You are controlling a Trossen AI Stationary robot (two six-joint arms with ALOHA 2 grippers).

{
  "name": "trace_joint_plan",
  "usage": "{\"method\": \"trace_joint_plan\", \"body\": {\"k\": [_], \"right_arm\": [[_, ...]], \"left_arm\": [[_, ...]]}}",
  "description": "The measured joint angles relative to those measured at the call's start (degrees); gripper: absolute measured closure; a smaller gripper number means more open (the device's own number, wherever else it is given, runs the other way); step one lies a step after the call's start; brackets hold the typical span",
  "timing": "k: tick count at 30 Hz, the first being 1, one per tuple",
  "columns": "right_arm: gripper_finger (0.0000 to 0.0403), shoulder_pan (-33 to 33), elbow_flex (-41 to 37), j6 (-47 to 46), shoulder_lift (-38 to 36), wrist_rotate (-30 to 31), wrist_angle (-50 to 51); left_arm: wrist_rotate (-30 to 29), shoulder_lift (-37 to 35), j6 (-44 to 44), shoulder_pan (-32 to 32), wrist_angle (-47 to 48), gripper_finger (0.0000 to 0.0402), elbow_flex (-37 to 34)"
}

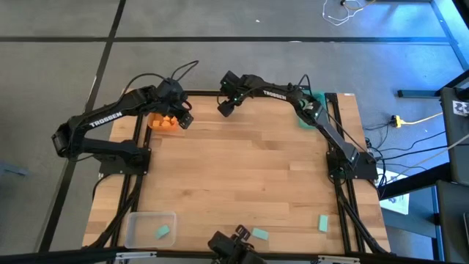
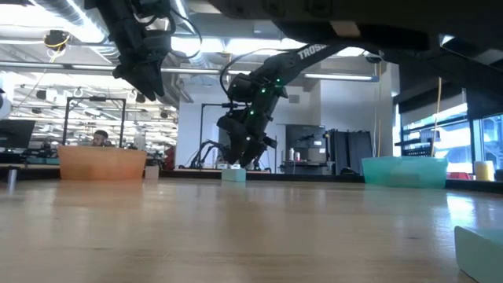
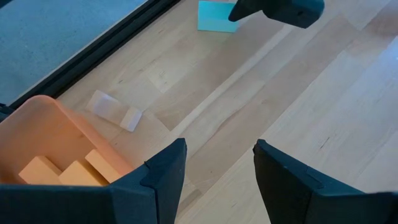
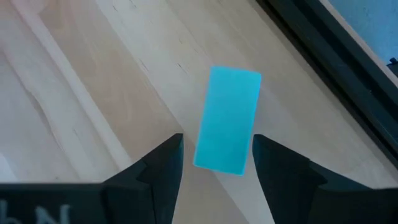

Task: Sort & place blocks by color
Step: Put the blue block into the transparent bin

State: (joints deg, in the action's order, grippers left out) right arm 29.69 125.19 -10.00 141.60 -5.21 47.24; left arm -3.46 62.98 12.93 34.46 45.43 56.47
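A teal block [image 4: 227,119], a flat rectangle, lay on the bare wood near the far edge of the table [image 1: 242,169], about midway between the orange bin [image 1: 163,122] and the teal bin [image 1: 309,110]. The right gripper [image 4: 214,163] hung just above it with its fingers apart, the block's near end lying between the two tips (the block sat slightly skewed to the line of the fingers). No contact showed.

To do the pick well, I judged the wrist should turn a little so the pads met the block's long sides squarely, then drop straight down before closing; a skewed close could spin the block out or pinch only a corner. The carry to the teal bin would then be short.

The left gripper [image 3: 214,163] hovered beside the orange bin, its fingers also apart and empty, with orange blocks [image 3: 65,171] already lying inside the bin. It looked close enough to the right arm that it was best left waiting.

More teal blocks [image 1: 260,235] remained along the near edge, one of them inside the clear bin [image 1: 133,220], where it did not belong.
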Motion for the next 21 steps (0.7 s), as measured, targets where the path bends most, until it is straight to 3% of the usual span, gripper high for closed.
{"method": "trace_joint_plan", "body": {"k": [11, 21], "right_arm": [[0.0211, 0.02, 0.04, 1.26, 3.21, -2.58, -1.04], [0.0253, -0.17, 0.09, 2.48, 3.08, -2.86, -2.49]], "left_arm": [[-0.02, 0.00, -0.02, 0.00, 0.00, 0.0223, 0.00], [-0.02, 0.00, -0.02, 0.00, 0.02, 0.0223, 0.00]]}}
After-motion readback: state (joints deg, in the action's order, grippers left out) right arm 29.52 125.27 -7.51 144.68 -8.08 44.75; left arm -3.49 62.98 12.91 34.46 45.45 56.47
